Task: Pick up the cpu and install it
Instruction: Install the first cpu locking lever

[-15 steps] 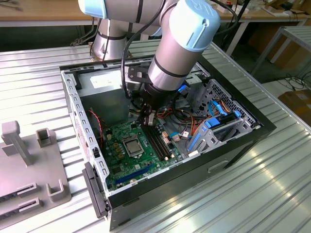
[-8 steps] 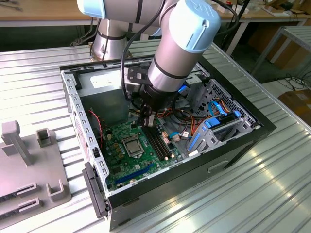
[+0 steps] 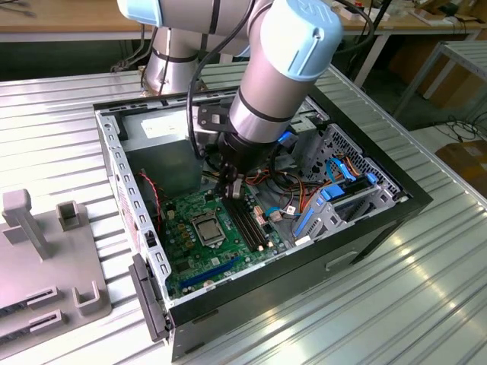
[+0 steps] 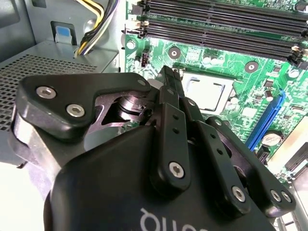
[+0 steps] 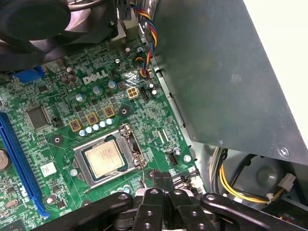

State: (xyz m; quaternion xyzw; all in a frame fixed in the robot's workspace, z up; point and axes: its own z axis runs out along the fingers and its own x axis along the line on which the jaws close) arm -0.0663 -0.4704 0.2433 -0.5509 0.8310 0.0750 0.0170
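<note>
Beside the clenched, empty black gripper, the small silvery square cpu lies seated in its metal-framed socket.

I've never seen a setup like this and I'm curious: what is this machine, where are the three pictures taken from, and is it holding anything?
It is a robot arm, grey with light-blue caps, reaching down into an open black computer case that stands on a ribbed metal table. The exterior view comes from a camera off the arm that takes in the whole scene. Both wrist views come from cameras riding on the arm, looking past its black gripper at the green circuit board.

On that board the small square cpu, silvery with a greenish rim, lies in its metal-framed socket. The gripper's fingers are pressed together with nothing between them, beside the socket and not touching the chip. On the table at the exterior view's left lies a grey holder tray.
</note>
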